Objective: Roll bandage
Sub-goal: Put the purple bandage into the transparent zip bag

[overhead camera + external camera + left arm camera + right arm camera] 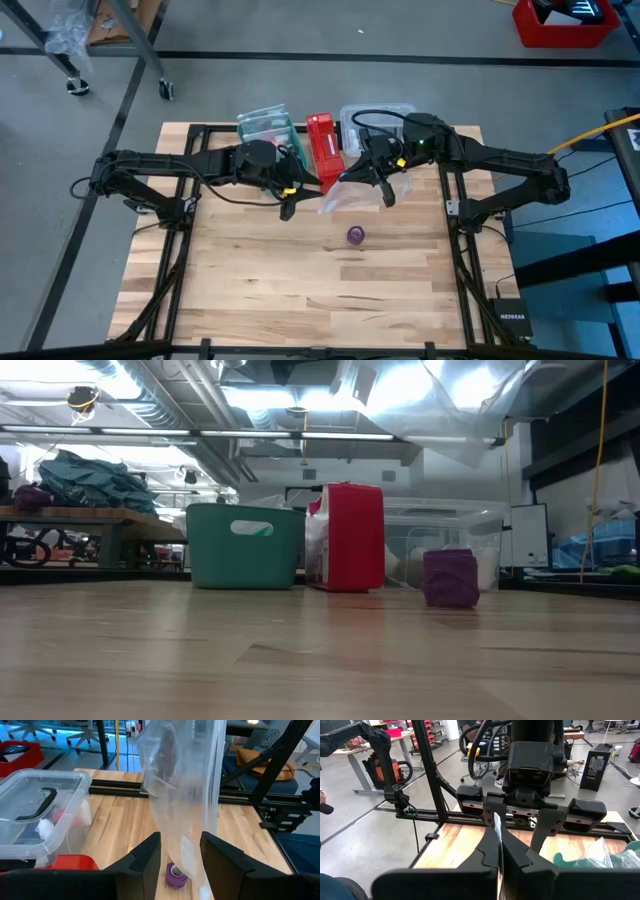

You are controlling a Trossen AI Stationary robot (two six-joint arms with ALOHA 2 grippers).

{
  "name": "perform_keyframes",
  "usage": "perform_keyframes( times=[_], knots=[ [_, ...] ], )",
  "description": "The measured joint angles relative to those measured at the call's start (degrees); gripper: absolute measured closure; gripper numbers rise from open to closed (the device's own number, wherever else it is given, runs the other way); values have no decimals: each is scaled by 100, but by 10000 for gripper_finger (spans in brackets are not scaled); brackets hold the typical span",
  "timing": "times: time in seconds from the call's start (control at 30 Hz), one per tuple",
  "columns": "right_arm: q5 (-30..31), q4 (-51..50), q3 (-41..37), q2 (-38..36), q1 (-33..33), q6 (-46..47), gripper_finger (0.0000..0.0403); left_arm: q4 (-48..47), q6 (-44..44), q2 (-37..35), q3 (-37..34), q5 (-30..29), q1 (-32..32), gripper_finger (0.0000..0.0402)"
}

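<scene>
The bandage (356, 234) is a small purple coil standing on one flat end on the wooden table; it also shows in the low view (450, 578) and in the left wrist view (176, 875). Above it a clear plastic bag (345, 198) hangs between the two arms. My right gripper (500, 842) is shut on the bag, high over the table's middle. My left gripper (180, 855) faces it, open, and the bag (180, 780) hangs just ahead of its fingers. Neither gripper touches the bandage. My right gripper pinches a thin upper edge of the clear bag (497, 826) between its two shut fingers, coming nearly level from the table's right. The bag hangs slack below the fingers, clear of the table, over the bandage.
Along the far edge stand a green bin (265, 128), a red box (323, 148) and a clear lidded container (375, 118). Black frame rails (455, 210) run down both sides of the table. Bare wood (300, 290) lies toward the near edge.
</scene>
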Motion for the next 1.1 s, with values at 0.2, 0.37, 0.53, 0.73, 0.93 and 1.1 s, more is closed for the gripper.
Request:
perform_keyframes(
  times=[0.2,0.37,0.53,0.73,0.93,1.1],
  knots=[
    [1,0,0,0,-1,0,402,20,-138,0,0,8,-1,273],
    [75,67,0,0,1,0,402,18,-153,0,0,56,-9,273],
    [105,212,0,0,-1,-2,402,20,-153,0,0,68,-12,273],
    [88,210,0,0,1,-1,402,24,-153,0,0,68,-12,273],
    [123,214,0,0,1,-2,402,25,-153,0,0,68,-12,273],
    [363,226,0,0,3,-4,402,35,-153,2,0,68,-12,273]
  ],
)
